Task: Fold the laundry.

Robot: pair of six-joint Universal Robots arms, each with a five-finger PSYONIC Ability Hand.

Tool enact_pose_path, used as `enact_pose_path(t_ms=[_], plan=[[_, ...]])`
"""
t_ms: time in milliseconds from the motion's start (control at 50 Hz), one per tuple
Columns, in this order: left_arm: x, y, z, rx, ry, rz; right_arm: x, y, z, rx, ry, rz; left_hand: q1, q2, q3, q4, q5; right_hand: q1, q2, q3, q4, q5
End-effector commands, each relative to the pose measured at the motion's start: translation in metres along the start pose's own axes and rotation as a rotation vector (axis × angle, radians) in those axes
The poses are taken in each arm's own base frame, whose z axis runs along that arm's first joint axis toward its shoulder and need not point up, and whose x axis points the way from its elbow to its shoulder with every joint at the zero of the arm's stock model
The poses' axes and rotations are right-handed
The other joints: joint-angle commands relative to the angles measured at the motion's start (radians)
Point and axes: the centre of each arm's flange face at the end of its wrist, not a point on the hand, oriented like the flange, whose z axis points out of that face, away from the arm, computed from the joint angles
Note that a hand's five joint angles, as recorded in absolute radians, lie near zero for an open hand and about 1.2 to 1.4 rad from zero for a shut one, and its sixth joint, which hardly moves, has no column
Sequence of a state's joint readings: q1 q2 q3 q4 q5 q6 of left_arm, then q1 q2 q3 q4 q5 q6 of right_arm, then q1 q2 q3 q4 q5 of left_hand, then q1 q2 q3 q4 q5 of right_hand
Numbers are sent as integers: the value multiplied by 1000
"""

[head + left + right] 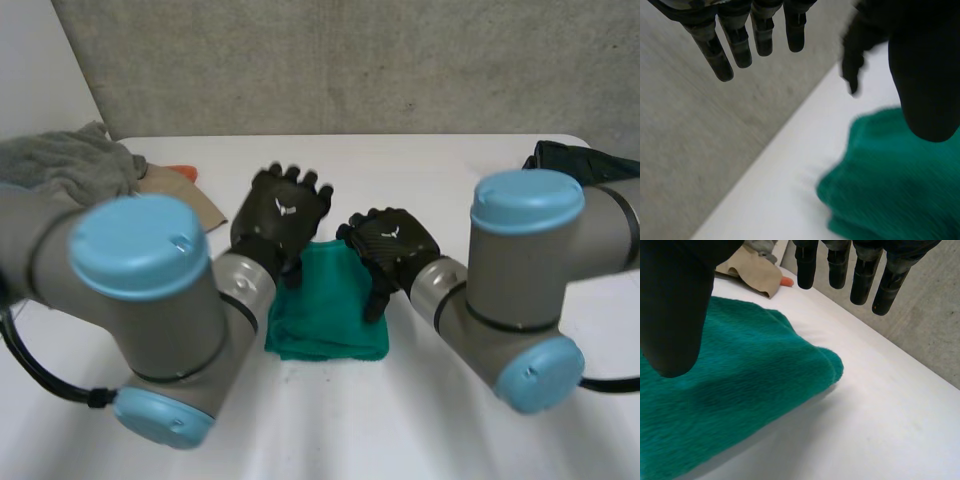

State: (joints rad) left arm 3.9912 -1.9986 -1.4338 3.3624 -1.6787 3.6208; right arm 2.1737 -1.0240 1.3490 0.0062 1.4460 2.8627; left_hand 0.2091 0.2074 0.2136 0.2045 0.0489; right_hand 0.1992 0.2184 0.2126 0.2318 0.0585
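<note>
The left robot hand (283,212), fingers straight and released, holds nothing and hangs over the far left corner of the folded green cloth (330,312), which lies at the frame's centre on the white surface (450,420). The right robot hand (392,243), likewise released and empty, hangs over its far right corner. A grey cloth (65,160) lies upper left, a dark cloth (575,160) upper right.

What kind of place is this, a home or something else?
Probably a robotics lab, not a home: a white table against a plain grey wall, two robot arms, and a folded green towel with a grey cloth heaped nearby.
</note>
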Motion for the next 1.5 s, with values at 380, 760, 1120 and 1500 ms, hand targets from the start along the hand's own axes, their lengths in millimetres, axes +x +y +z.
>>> enact_pose_path(t_ms=[380,760,1120,1500], plan=[[-16,-23,-3,107,367,-210,-47,72,17,70,-50,-133,4,6,0,9,-10,-25,-44,-38,-57,-58],[-16,-24,-3,109,368,-211,-44,61,39,117,-41,-133,4,6,0,9,-10,74,55,61,42,40],[-24,-30,-5,129,348,-208,-41,55,51,131,-30,-134,7,9,3,12,-7,97,78,84,64,63],[-40,-31,-3,123,286,-207,4,31,71,156,53,-133,7,9,3,12,-7,1197,1178,1184,1164,1163]])
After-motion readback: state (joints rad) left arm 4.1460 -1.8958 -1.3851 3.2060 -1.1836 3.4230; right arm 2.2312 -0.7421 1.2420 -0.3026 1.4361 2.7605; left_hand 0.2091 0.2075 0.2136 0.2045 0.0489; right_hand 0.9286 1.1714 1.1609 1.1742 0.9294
